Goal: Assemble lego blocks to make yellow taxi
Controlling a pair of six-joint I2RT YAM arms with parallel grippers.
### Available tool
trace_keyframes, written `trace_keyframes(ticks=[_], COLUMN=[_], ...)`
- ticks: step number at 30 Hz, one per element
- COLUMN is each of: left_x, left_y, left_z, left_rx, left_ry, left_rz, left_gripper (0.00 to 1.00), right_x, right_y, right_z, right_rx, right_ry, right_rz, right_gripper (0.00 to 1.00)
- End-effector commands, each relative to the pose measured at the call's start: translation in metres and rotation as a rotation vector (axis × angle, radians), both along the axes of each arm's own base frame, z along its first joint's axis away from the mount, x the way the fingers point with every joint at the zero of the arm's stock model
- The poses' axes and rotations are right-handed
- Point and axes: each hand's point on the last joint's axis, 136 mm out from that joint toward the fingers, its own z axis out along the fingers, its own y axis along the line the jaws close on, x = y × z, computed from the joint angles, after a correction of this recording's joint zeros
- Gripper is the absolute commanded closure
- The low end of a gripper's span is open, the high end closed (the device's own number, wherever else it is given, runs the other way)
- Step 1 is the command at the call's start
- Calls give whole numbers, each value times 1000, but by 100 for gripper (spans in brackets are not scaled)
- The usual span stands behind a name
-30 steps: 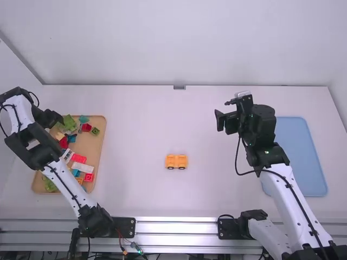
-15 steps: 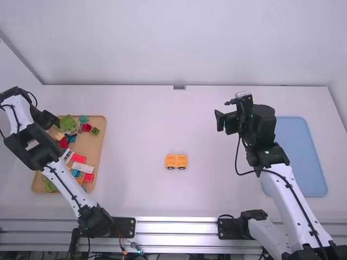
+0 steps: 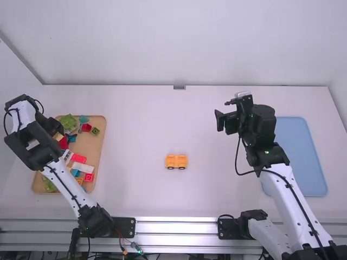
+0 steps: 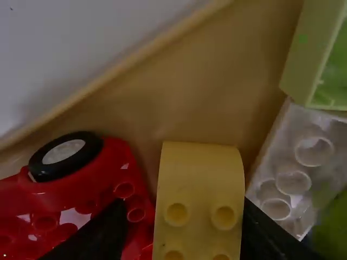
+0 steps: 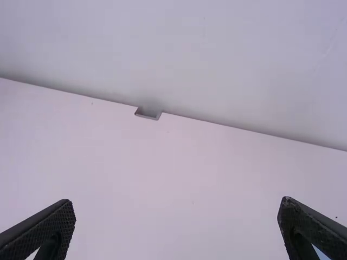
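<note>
Yellow-orange wheeled piece (image 3: 177, 161), looks like the taxi so far, is sitting near the middle of the white worktop (image 3: 135, 189), going by the high view. From where I'm standing, the tan tray (image 3: 99, 149) is off to the left with a jumble of blocks in it: green, red, white, teal, you name it. The left gripper (image 3: 56, 128) is over the far left part of that tray. Over on the right there's a blue tray (image 3: 306, 157) lying flat, and the right gripper (image 3: 223, 111) hangs above the worktop just beside it.

Left wrist view: the left gripper is open, one finger on either side of a curved yellow block (image 4: 200, 168) with studs, and there's a bit of a gap on the side with the red block (image 4: 103, 173), which has a black wheel (image 4: 65, 156) on it. Other side has a whitish studded block (image 4: 293, 179) and a green one (image 4: 309, 59) right by it.

Right wrist view: that gripper's wide open, fingers spread well apart, with worktop between them and the wall (image 5: 190, 49) behind.
</note>
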Motion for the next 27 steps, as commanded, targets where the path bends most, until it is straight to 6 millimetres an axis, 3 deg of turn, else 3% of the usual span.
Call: trace_keyframes(ticks=[1, 5, 17, 27], left_x=[0, 11, 12, 13], left_y=[3, -4, -3, -2], left_z=[3, 9, 6, 12], left_rx=[0, -45, -39, -35], left_ry=[-5, -69, -71, -74], left_rz=[5, -50, -45, -43], left_gripper=[48, 47, 50, 43], right_x=[4, 4, 4, 4], right_y=[3, 3, 3, 3], right_z=[17, 17, 17, 17], right_rx=[10, 9, 10, 9], right_ry=[-35, -34, -34, -34], right_rz=[7, 7, 6, 7], right_gripper=[1, 1, 1, 1])
